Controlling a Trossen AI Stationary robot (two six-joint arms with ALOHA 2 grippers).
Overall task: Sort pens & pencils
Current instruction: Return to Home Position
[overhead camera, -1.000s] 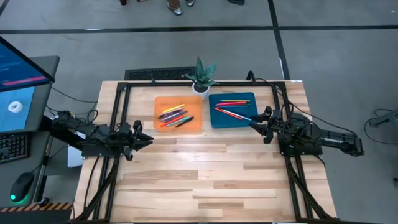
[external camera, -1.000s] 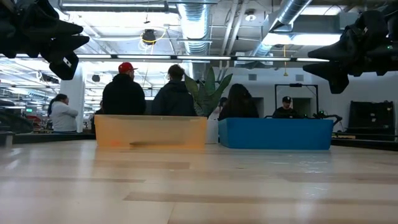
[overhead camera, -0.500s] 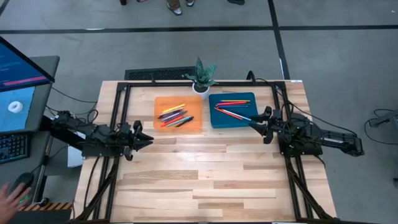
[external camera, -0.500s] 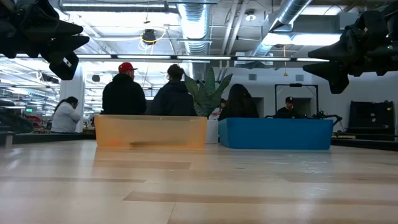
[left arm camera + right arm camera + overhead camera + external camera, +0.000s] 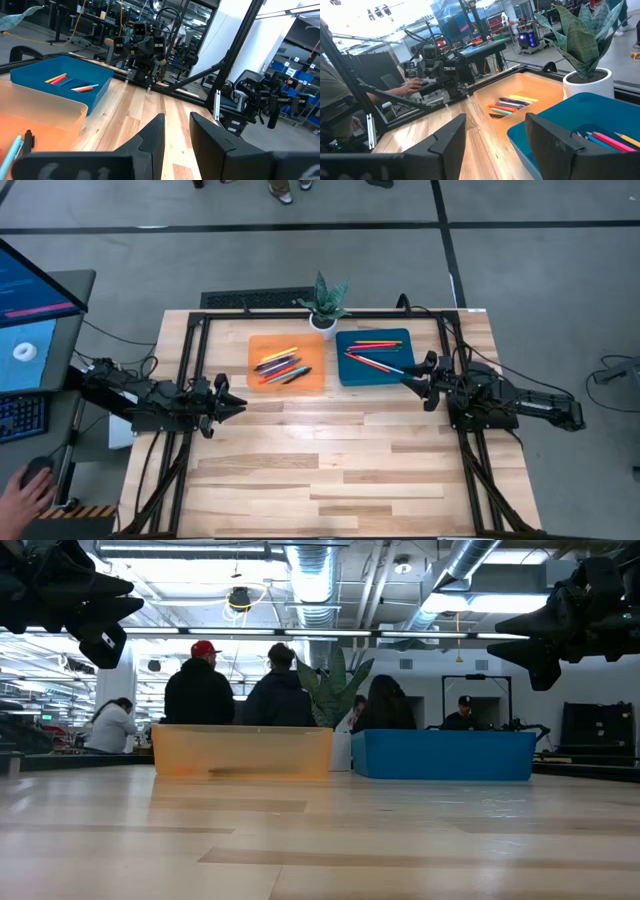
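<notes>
A small green potted plant in a white pot stands at the far edge of the pale wooden plank table. Just before it lie a flat orange rectangular plastic tray and a flat blue one, side by side. Far left of the plant, off the table, are a lit monitor, a dark keyboard and a person's hand

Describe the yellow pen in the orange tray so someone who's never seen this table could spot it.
On the wooden table, find the orange tray beside the blue tray. The yellow pen lies at the pile's edge nearest the potted plant, the only yellow stick in that tray.
</notes>
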